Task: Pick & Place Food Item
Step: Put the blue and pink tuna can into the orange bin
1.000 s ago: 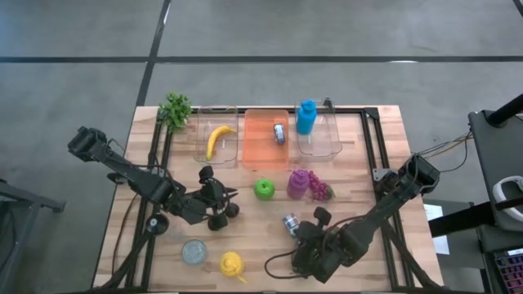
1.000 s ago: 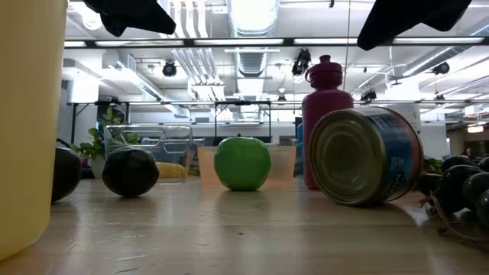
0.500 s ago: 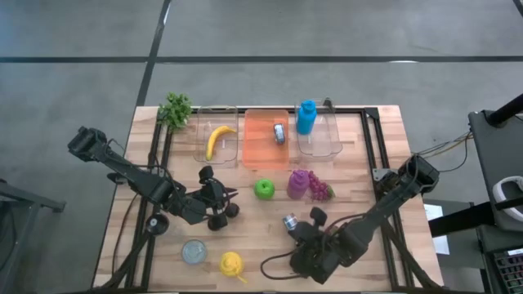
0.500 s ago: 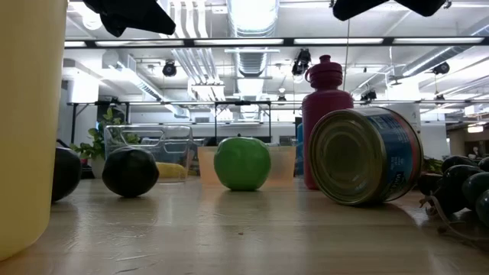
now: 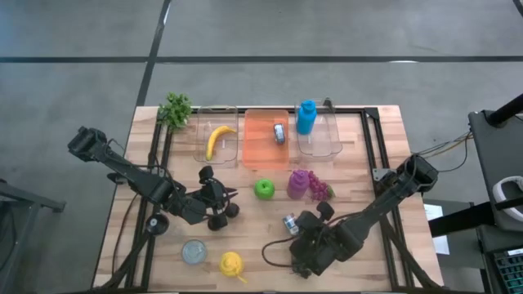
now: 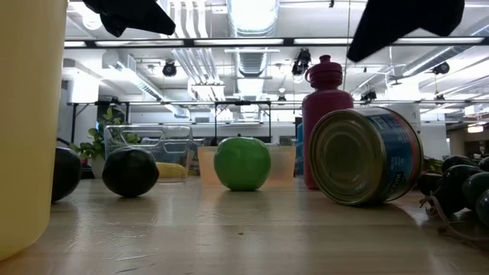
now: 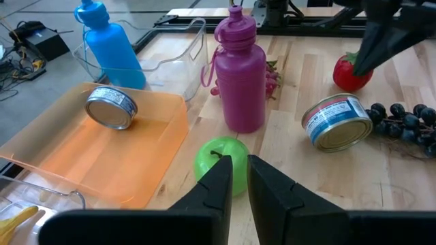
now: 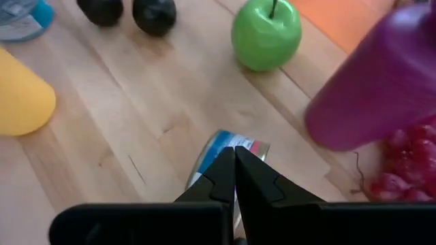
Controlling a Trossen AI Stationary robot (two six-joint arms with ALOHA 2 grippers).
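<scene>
Here your green apple sits mid-table on the pale wood table, in front of the orange tray; grey floor lies beyond. Your left gripper points low toward it, fingers nearly together, holding nothing. Your right gripper hovers over the tin can, clenched empty.

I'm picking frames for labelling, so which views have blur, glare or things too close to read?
Low view: the yellow cup fills the frame's left edge, close and soft; bright ceiling lights glare behind the green apple and tin can, which stay sharp. Right wrist view: the purple bottle is near and blurred. Left wrist view: sharp, evenly lit. High view: even light, small objects.
</scene>
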